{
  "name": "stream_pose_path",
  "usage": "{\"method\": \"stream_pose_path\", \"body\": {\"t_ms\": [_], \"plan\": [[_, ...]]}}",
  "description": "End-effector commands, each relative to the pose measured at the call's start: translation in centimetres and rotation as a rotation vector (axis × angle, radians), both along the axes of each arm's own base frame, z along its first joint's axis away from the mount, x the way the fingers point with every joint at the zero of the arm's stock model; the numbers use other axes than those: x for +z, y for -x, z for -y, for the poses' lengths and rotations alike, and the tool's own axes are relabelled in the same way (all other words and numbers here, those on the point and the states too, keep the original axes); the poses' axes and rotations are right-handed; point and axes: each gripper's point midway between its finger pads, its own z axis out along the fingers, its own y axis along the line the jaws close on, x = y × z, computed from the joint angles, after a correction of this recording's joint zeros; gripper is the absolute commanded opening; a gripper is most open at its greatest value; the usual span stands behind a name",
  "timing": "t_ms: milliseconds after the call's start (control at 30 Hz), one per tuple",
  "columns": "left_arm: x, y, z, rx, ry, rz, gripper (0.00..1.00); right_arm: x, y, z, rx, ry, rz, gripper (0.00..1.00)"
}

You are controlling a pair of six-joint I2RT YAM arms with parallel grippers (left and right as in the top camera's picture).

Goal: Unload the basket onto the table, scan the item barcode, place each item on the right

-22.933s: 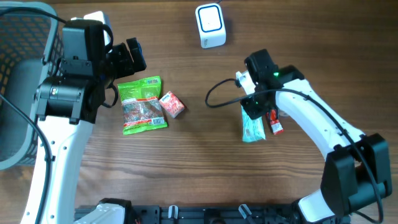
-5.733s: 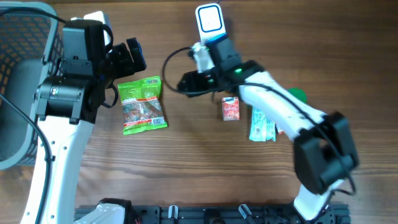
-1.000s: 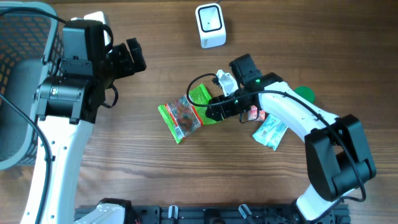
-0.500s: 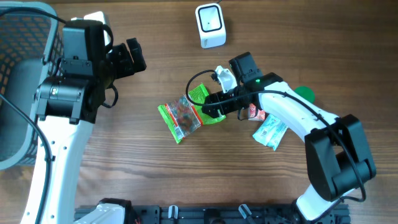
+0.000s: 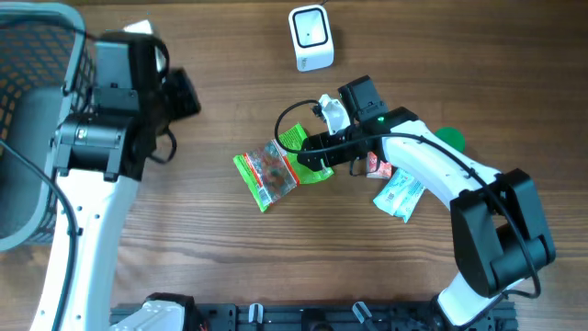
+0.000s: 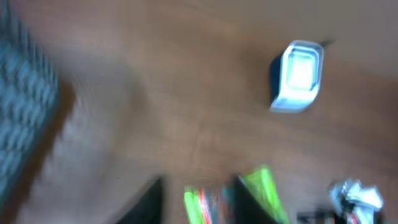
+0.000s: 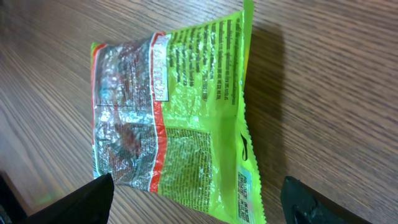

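One green snack packet (image 7: 180,106) flat on the wooden table (image 5: 230,257), right gripper (image 5: 310,158) spread wide astride its end, left gripper (image 5: 184,94) blurred, state unclear, white barcode scanner (image 5: 310,37) well apart

left wrist view is all motion smear. my left gripper (image 6: 194,198) is two dark streaks at the bottom edge, too smeared to say if they're parted or together. the scanner (image 6: 298,74) is a soft white blob upper right. the basket (image 6: 25,106) is a grey-blue blur cut by the left edge. the green packet (image 6: 261,193) is cut off at the bottom.

overhead: my right gripper (image 5: 310,162) covers the packet's right end. the red packet (image 5: 377,168), teal packet (image 5: 401,195) and a green round thing (image 5: 450,138) are part hidden under my right arm (image 5: 432,165).

right wrist: only my fingertips (image 7: 93,198) show, cut off at the lower corners. the packet print is too small to read.
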Motion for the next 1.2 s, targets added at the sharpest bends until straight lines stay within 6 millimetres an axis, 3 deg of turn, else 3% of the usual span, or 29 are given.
{"method": "stream_pose_path", "body": {"t_ms": [0,200,300,467,700,867,1000,1167], "plan": [[-7.7,1.9,1.0,0.128,0.111,-0.262,0.04,2.9,-1.6,-1.0,-0.009,-0.045,0.063,0.86],[-19.0,3.1,4.6,0.058,0.141,-0.472,0.04,3.3,-2.8,-1.1,0.026,-0.035,0.153,0.86],[-22.8,3.1,6.8,0.003,0.172,-0.528,0.04,3.1,-3.6,-0.6,0.02,0.004,0.191,0.86],[-26.4,3.7,8.2,-0.029,0.142,-0.613,0.04,1.7,-3.8,-0.7,0.021,0.01,0.179,0.86],[-28.1,5.0,10.4,-0.091,0.103,-0.665,0.04,-1.4,-3.6,-0.6,0.021,0.036,0.115,0.86],[-28.6,4.6,12.3,-0.149,0.103,-0.607,0.04,-1.3,-3.0,-1.1,0.017,-0.001,0.074,0.78],[-28.6,4.2,12.5,-0.151,0.101,-0.587,0.04,-2.1,-1.8,-0.4,-0.034,0.024,-0.017,0.74],[-28.7,4.1,12.2,-0.144,0.089,-0.584,0.04,-3.4,-0.3,1.2,-0.097,0.057,-0.12,0.79]]}}
